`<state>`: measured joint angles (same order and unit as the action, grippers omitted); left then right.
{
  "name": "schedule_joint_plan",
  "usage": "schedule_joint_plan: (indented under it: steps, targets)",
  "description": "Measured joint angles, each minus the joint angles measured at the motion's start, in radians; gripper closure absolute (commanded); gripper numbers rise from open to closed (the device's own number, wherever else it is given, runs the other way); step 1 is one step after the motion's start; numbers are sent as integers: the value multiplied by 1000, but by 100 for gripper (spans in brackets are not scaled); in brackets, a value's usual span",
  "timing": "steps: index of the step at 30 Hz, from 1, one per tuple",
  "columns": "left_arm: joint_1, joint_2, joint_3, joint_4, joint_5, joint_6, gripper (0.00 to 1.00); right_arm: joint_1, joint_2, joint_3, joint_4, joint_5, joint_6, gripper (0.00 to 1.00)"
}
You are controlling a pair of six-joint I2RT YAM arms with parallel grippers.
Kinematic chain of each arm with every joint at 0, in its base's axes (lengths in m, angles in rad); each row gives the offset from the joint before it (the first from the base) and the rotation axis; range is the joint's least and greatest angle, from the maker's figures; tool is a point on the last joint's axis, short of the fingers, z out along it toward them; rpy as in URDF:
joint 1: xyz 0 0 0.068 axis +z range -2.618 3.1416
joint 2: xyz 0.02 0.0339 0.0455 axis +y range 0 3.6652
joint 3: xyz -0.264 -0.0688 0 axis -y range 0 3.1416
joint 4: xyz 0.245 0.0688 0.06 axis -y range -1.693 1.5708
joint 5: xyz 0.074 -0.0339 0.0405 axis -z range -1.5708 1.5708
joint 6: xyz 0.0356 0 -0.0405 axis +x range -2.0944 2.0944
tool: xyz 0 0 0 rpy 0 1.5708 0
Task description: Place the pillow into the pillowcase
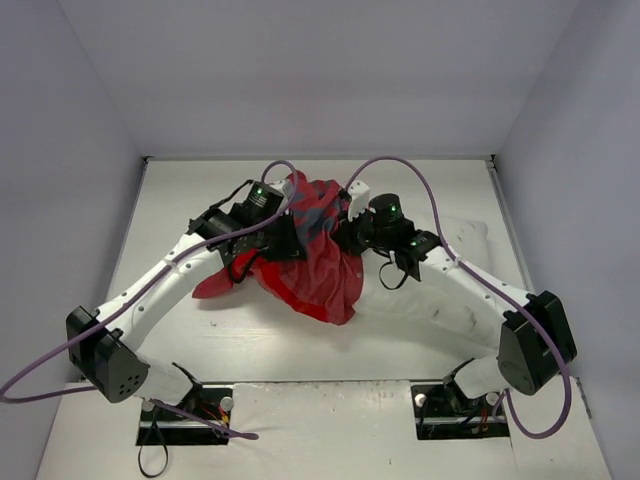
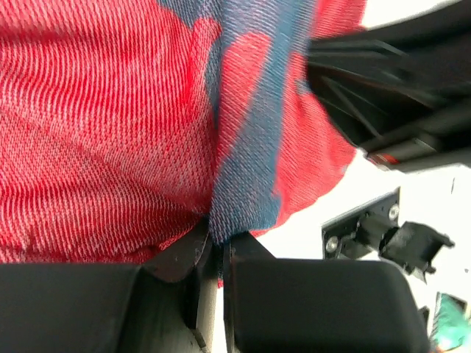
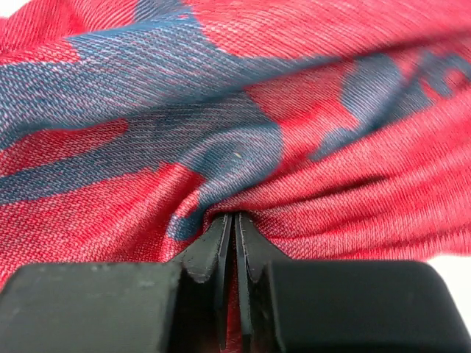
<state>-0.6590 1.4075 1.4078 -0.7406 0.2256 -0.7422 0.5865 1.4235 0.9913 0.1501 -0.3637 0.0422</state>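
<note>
Left end effector [image 2: 217, 246] and right end effector [image 3: 234, 220] both pinch pillowcase [image 1: 320, 255]; pillow [image 1: 470, 238] lies at 3–4 o'clock from it, nearer right arm.

Seen from overhead, two white robot arms rise from side-by-side bases. The left arm [image 1: 170, 275] folds at an elbow far out to the left, and its forearm angles up and inward. The right arm [image 1: 470, 275] mirrors it from the right. Their black wrists nearly meet at centre. The left jaws and the right jaws each pinch a fold of the pillowcase [image 1: 320, 255].
</note>
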Motion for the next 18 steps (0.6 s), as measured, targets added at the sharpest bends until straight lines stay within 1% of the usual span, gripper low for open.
schedule_joint_plan:
  steps: [1,2,3,5,6,9,12,16,18]
  targets:
    - [8,5,-3,-5,-7,-13,100,2,0,-1,3,11,8,99]
    - [24,13,-11,-6,-14,-24,100,3,0,-1,9,19,12,95]
    - [39,22,-18,-10,-21,-29,100,5,0,-2,15,28,16,83]
    - [76,50,-32,-13,-30,-32,100,7,-1,-4,27,43,25,67]
    - [91,68,-34,-16,-38,-31,100,9,-5,-11,35,51,24,53]
    - [133,119,-36,-12,-55,-18,100,9,-48,-55,42,80,20,31]
    - [163,157,-31,-7,-77,15,100,-1,-134,-98,16,106,13,25]
    - [197,222,38,0,-105,78,100,-37,-241,-132,-31,143,10,24]
    - [206,255,81,5,-115,109,100,-50,-269,-144,-53,158,11,23]
